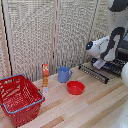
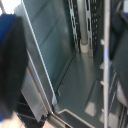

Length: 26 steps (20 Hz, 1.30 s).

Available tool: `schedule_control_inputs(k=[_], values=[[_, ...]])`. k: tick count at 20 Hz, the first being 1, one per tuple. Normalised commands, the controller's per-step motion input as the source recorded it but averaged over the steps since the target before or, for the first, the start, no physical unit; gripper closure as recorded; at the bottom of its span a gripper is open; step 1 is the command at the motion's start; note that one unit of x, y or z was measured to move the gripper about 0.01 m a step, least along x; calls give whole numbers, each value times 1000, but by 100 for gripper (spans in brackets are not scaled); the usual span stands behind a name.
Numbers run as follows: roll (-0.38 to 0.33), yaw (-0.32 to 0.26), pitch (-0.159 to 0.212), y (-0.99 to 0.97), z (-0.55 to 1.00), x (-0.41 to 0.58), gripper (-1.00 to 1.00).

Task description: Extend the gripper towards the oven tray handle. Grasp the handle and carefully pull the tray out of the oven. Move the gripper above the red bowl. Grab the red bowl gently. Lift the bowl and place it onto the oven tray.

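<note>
Ext. view: white arm (image 1: 105,47) reaches in at the view's right, w/ the gripper end buried at the oven (image 1: 119,62) front, fingers not visible. The ribbed door (image 1: 93,73) hangs open below it. Red bowl (image 1: 75,87) sits on the wood table (image 1: 95,107), well apart from the oven, near a blue mug (image 1: 64,74). Red basket (image 1: 19,97) at the view's left, a tall orange carton (image 1: 45,76) between basket and mug.

Wrist view only: grey oven interior, perforated wall, thin bright bar (image 2: 106,60) across the shot, maybe the tray handle, can't confirm. Blurred dark-blue mass (image 2: 11,65) at one edge, prob. a finger. Gripper open; whether it's moving: can't tell. Tray itself hard to make out in either view.
</note>
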Motion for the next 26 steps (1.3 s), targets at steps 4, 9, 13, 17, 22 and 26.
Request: schedule_control_inputs(k=[4, 9, 13, 17, 22, 26], values=[[68, 20, -26, -401, 177, -106, 100], [76, -13, -1, -41, 45, -26, 100], [60, -72, 2, 512, -15, 11, 100], [51, -84, 0, 836, 0, 34, 100], [-7, -71, 0, 922, -31, 90, 100], [-60, -83, 0, 866, -34, 79, 100]])
